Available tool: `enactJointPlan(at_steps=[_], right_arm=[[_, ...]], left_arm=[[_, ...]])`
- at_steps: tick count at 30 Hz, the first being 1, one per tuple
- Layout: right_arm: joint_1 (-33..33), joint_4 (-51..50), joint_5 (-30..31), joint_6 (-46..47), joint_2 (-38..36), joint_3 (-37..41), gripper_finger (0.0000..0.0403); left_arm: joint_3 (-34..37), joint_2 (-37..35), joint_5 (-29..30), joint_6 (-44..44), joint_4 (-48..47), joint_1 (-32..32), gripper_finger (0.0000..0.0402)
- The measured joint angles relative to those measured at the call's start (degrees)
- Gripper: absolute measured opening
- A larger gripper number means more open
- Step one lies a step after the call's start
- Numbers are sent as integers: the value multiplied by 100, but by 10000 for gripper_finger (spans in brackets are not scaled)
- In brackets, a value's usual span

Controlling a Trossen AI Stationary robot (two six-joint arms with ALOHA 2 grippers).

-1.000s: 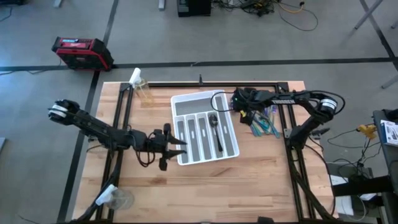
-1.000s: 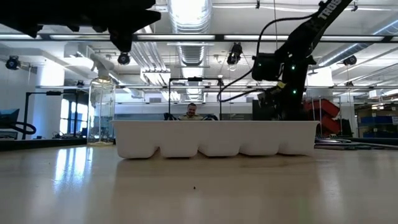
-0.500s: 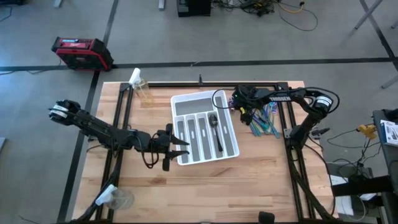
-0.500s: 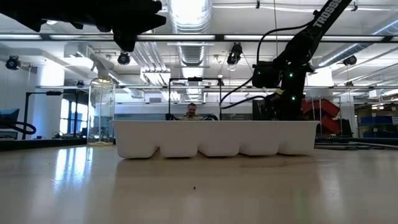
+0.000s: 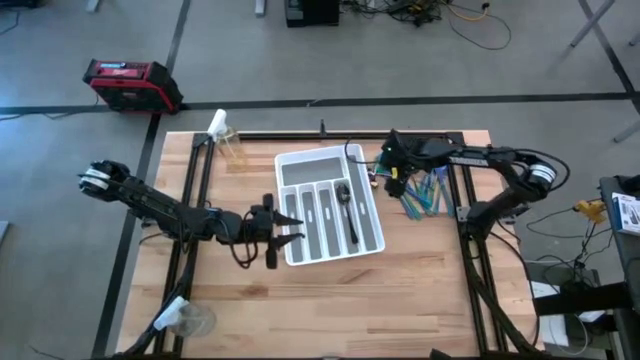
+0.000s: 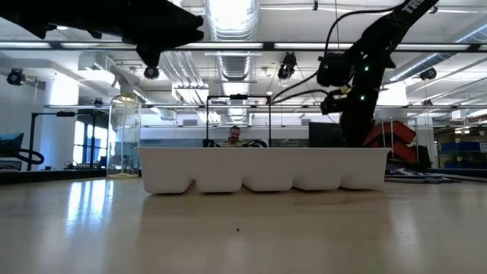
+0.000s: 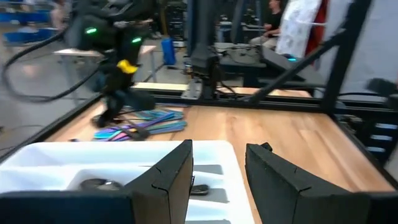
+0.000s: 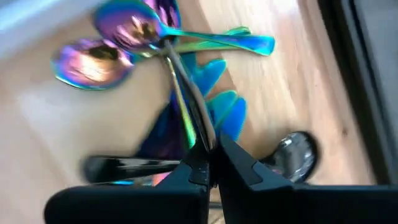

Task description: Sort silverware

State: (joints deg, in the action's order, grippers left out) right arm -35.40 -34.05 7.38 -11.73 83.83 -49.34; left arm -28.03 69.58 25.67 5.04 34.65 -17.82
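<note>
Right gripper (image 8: 208, 163) now stands higher above the silverware pile (image 5: 425, 192) than half a second ago; in the low view the right arm has risen, its lower end still behind the tray's far rim. In the right wrist view its fingers are pinched together on a slim dark piece (image 8: 186, 109), whose bowl or head end points down toward the pile; fork or spoon, I cannot tell. Judgement: one piece is picked and lifted, so the carry to the tray comes next.

The remaining silverware lies heaped on the table just beside the white tray (image 5: 300, 165), on its right side.

Tray contents: one dark spoon (image 5: 346, 208) lies lengthwise in a long slot toward the right. The other slots and the cross compartment at the far end show nothing.

Left gripper (image 7: 217, 177) waits at the tray's left edge, fingers apart and holding nothing.
</note>
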Motion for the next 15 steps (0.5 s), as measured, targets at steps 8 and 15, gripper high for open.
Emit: enactJointPlan(at_steps=[8,15], right_arm=[[184,-132,-1983,2201,-995,1,1],[941,425,-2158,3833,-1440,0,0]], left_arm=[[4,0,865,-2,-2,2,132],[11,0,1282,47,-11,7,132]])
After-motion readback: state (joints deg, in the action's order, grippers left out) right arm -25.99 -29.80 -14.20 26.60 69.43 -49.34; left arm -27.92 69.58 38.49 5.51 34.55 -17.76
